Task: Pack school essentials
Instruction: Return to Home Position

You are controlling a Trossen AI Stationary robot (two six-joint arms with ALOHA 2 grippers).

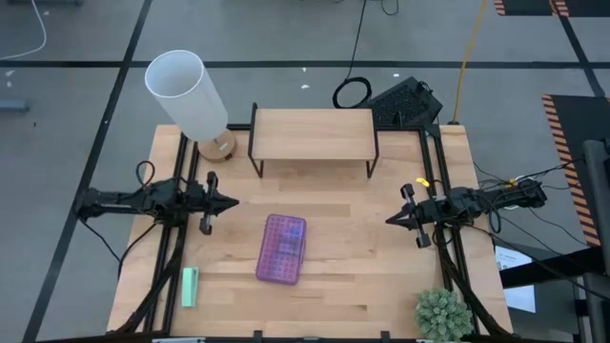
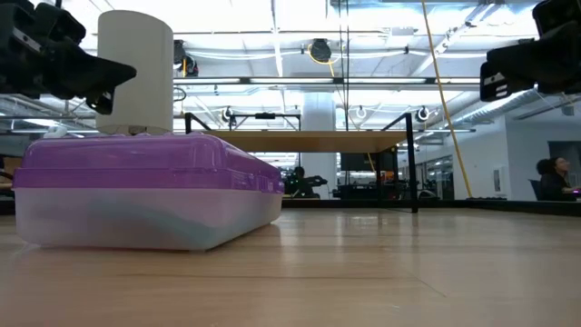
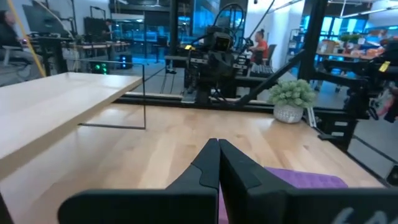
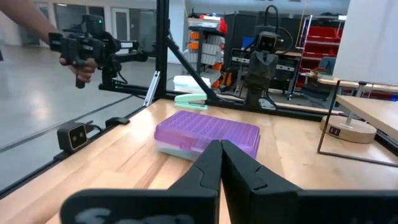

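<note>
At the table's left edge, the left gripper (image 1: 232, 202) hovers above the wood with its fingers pressed together and nothing between them. Near the front left corner lies the mint-green stapler (image 1: 190, 286), well apart from everything else; leave it alone, as it is not part of the packing set.

At the table's centre lies the purple case (image 1: 282, 248), lid down and apparently closed. No other loose stationery shows on the tabletop. The clear lower half in the low view reveals only a vague teal shade, so you cannot tell which items are inside. Judge the packing as either finished or not started.

Behind the case stands the wooden shelf (image 1: 313, 133), with the white lamp (image 1: 187, 92) to its left.

On the right, the right gripper (image 1: 392, 219) also hovers with its fingers closed and empty. Before approaching the case, spread the fingers fully, steady the case with one arm, and lift the lid with the other.
</note>
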